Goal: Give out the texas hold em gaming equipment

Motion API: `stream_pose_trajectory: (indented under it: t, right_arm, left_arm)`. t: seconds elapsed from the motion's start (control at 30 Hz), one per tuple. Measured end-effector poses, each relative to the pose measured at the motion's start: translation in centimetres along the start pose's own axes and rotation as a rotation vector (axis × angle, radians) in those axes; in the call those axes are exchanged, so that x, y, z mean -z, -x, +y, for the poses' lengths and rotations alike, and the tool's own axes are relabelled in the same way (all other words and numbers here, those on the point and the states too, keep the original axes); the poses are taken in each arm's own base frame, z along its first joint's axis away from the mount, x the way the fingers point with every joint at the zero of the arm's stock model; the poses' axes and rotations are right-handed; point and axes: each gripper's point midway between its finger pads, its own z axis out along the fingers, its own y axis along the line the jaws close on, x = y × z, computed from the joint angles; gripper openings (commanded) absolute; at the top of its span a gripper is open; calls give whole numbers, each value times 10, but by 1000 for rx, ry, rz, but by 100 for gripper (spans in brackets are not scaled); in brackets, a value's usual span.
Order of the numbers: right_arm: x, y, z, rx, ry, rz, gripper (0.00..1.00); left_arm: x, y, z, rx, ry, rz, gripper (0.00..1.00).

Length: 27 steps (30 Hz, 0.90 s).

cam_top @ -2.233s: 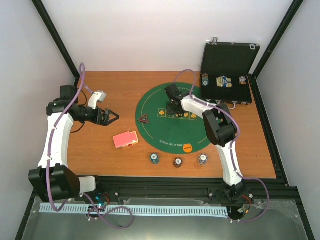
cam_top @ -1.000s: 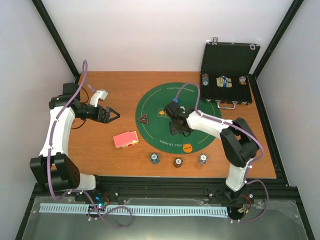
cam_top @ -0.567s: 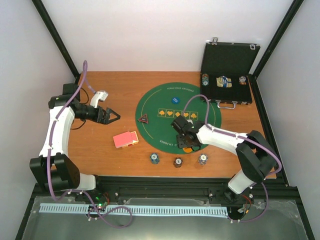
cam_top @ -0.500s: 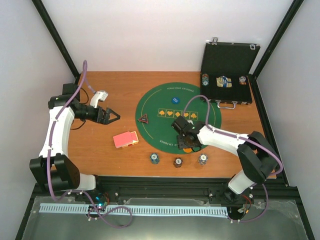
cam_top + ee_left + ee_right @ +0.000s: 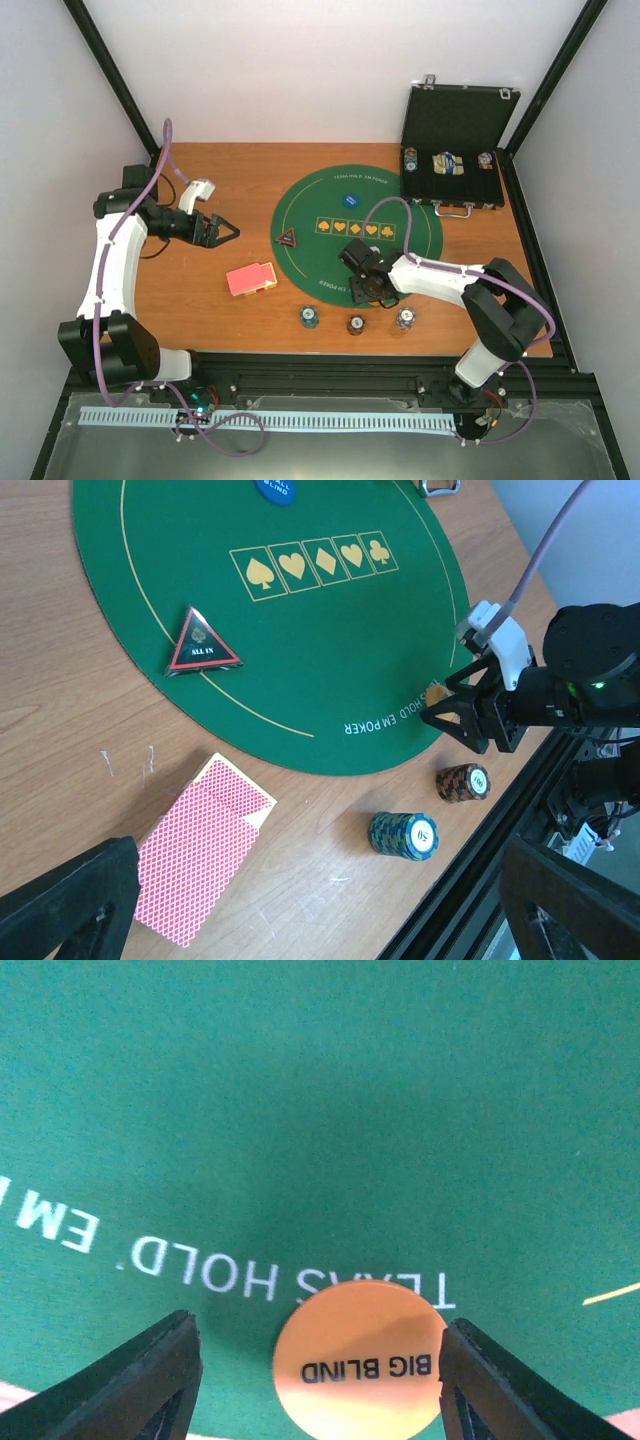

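**Top view.** My left pincer [image 5: 222, 232] hangs spread wide over the brown wooden desk [image 5: 230, 180], left of the round green felt mat [image 5: 310, 205]. My right pincer [image 5: 372, 290] sits low at the mat's near edge. The small blue disc [image 5: 350, 200] lies on the far felt. The open black hinged case [image 5: 455, 120] stands at the far right.

**Left wrist.** The dark red-edged triangle [image 5: 203, 643] lies at the mat's rim. The red-backed playing card deck [image 5: 200, 850] lies on bare wood. The green poker chip stack [image 5: 403, 835] and the brown poker chip stack [image 5: 463, 782] stand near the desk's edge.

**Right wrist.** The flat orange disc marked BIG BLIND [image 5: 360, 1360] lies on the felt between my parted black fingers [image 5: 140, 1380], not gripped. I cannot tell whether one finger touches it.
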Motion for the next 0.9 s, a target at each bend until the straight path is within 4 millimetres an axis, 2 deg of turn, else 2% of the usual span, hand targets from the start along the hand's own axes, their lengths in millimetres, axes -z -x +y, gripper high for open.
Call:
stream_pose_trajectory:
  t: [0.13, 0.6, 0.77, 0.9]
  right_arm:
    - [-10, -11, -6, 12, -25, 27, 65]
    - [-9, -11, -22, 3, -62, 10, 60]
    - [-12, -5, -39, -31, -85, 12, 58]
    - [-14, -2, -62, -80, -98, 13, 58]
  left_arm:
    - [2, 2, -1, -7, 2, -6, 100]
    - [6, 10, -4, -25, 3, -25, 100]
    - [7, 12, -5, -26, 4, -29, 100]
    - [7, 12, -5, -25, 4, -28, 100]
